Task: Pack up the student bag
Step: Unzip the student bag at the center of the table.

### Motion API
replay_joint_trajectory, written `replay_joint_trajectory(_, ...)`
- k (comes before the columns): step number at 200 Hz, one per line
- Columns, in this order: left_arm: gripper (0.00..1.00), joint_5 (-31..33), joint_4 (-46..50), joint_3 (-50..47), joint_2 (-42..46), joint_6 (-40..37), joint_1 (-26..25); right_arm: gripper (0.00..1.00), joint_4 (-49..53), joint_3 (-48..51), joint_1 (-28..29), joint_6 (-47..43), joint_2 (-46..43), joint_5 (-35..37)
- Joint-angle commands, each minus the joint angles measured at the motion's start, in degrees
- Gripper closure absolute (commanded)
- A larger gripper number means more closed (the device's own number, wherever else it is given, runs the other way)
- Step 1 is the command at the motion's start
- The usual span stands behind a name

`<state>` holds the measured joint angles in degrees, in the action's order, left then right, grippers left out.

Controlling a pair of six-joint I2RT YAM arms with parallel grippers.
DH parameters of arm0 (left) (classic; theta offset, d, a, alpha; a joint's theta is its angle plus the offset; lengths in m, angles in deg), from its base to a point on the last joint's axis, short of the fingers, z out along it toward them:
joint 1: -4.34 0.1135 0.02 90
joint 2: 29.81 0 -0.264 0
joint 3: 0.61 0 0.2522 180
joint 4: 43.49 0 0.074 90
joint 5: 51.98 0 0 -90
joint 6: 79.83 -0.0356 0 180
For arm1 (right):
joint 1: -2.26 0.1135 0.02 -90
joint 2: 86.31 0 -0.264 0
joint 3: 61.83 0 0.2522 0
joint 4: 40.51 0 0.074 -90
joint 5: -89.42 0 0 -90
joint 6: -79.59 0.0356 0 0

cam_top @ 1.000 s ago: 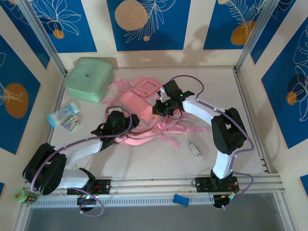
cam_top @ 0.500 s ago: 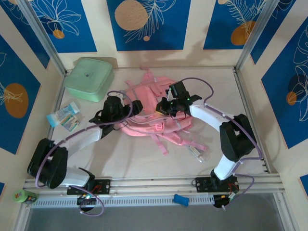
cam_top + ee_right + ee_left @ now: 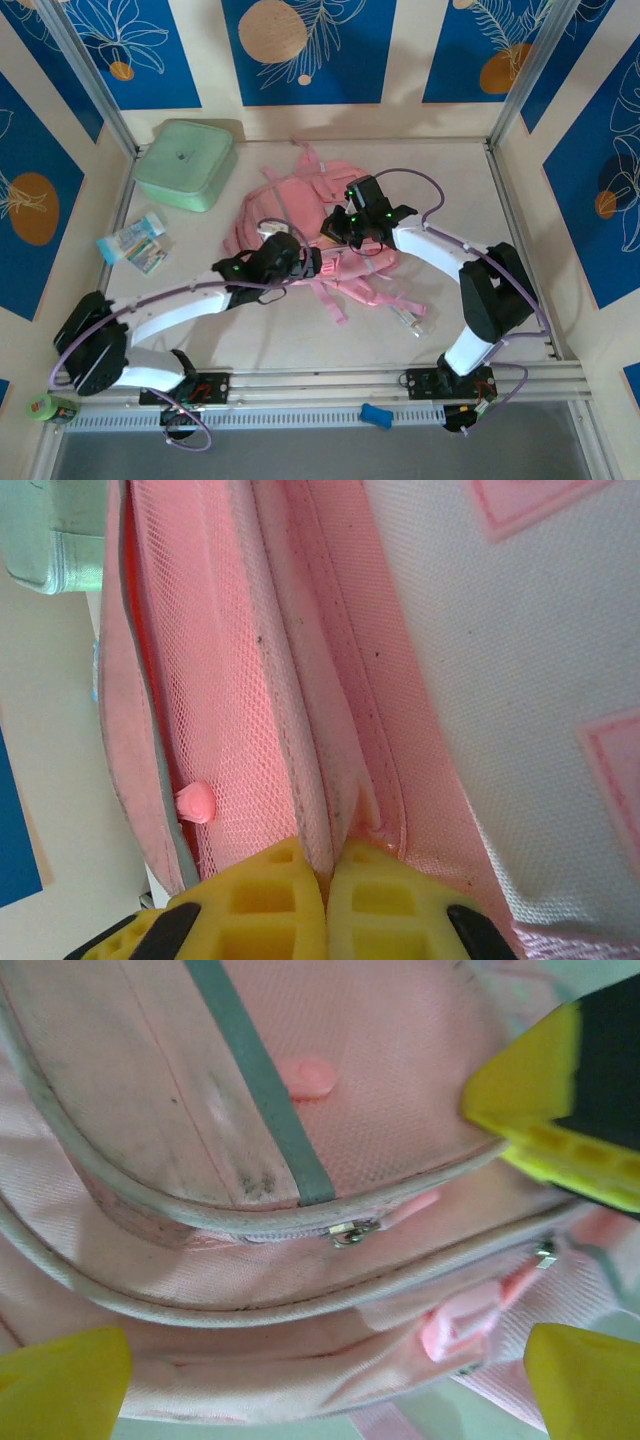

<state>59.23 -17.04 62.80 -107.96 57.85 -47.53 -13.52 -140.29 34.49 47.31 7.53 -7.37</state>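
The student bag [image 3: 285, 205], a soft pink backpack, lies crumpled in the middle of the table with its straps trailing toward the front. My right gripper [image 3: 340, 232] is at its right side, shut on a seam of the pink fabric [image 3: 330, 865] beside a mesh pocket. My left gripper [image 3: 308, 262] hovers at the bag's near edge, open, with its yellow fingertips [image 3: 60, 1385] wide apart and nothing between them. Under it I see a grey strip [image 3: 260, 1070] and a metal zipper pull [image 3: 350, 1232] on a closed pocket zipper.
A mint-green lidded box [image 3: 185, 163] stands at the back left. Small packets [image 3: 135, 242] lie by the left wall. A small clear tube [image 3: 408, 318] rests right of the straps. A blue object [image 3: 377, 415] sits on the front rail.
My left gripper has opened wide and moved right along the bag's near edge. The bag has shifted and turned, its straps now toward the front. The right gripper has kept its hold.
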Motion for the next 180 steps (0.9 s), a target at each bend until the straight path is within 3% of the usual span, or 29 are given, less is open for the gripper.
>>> replay_joint_trajectory(1, 0.01, 9.6, 5.58, 4.94, -3.95, 5.98, -2.2, 1.0, -3.36, 0.16, 1.27, 1.05, -3.58, -2.77)
replay_joint_trajectory(71, 0.01, 16.35, 7.52, 11.65, -12.51, 14.84, -1.61, 1.0, -5.1, 0.08, 1.36, 2.98, -3.27, -4.11)
replay_joint_trajectory(95, 0.0, 20.42, 15.58, 15.06, -14.81, 19.47, -1.11, 1.0, -6.1, -0.04, 1.11, 4.06, -2.99, -5.25)
replay_joint_trajectory(127, 0.0, 23.21, 18.89, 13.06, -12.89, 20.49, -0.71, 1.0, -5.94, -0.98, 0.78, 3.73, -2.49, -5.38)
replay_joint_trajectory(180, 0.27, 19.16, 18.72, 7.66, -3.91, 13.81, 0.11, 1.0, -6.75, -2.0, 0.34, 3.74, -1.15, -6.33)
